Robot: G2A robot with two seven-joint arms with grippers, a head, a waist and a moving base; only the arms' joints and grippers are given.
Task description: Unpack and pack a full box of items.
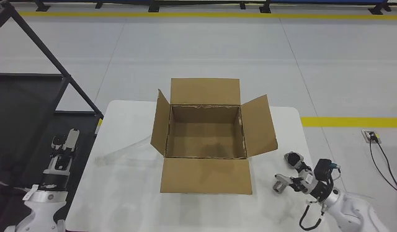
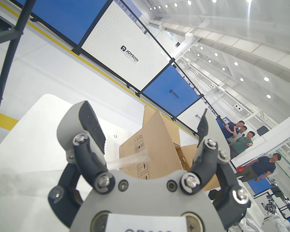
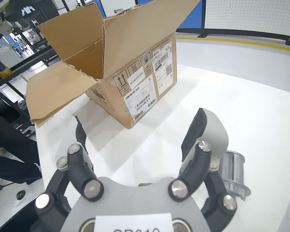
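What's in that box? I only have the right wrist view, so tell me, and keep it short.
Observer: From the top view, the box shows only its bare cardboard floor; nothing lies in it.
Operator: Then find me something to pack.
Observer: A long clear plastic piece lies on the table on the box's left side.
Operator: Report the left claw.
Observer: The left claw is open, holds nothing, and sits beyond the table's left edge.
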